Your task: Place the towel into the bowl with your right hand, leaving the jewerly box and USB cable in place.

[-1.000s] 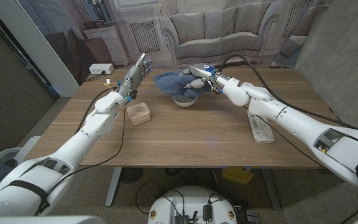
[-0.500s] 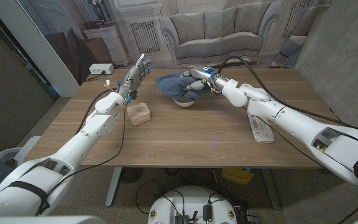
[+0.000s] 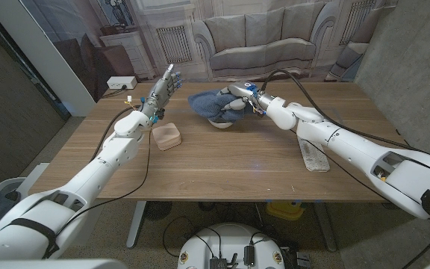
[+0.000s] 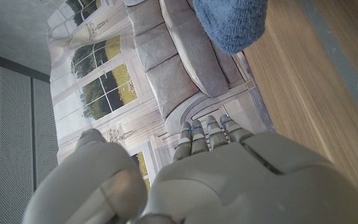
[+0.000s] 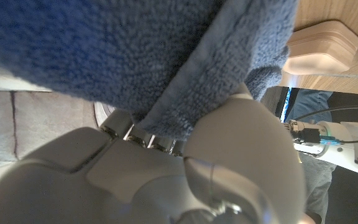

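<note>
My right hand (image 3: pixel 239 98) holds the blue towel (image 3: pixel 209 103) bunched over the white bowl (image 3: pixel 221 121), at the far middle of the wooden table (image 3: pixel 222 161). From my right wrist I see the cloth (image 5: pixel 135 56) pressed against my fingers, and the tan jewelry box (image 5: pixel 319 46) behind. My left hand (image 3: pixel 160 91) is raised, fingers straight and apart, holding nothing. No writing can be read.

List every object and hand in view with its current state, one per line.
towel: bunched, gripped by the right hand, draped over the bowl
bowl: upright on the table, mostly covered by the towel
jewelry box: closed, resting on the table
right hand: gripping the towel
left hand: raised, fingers extended, holding nothing
</note>
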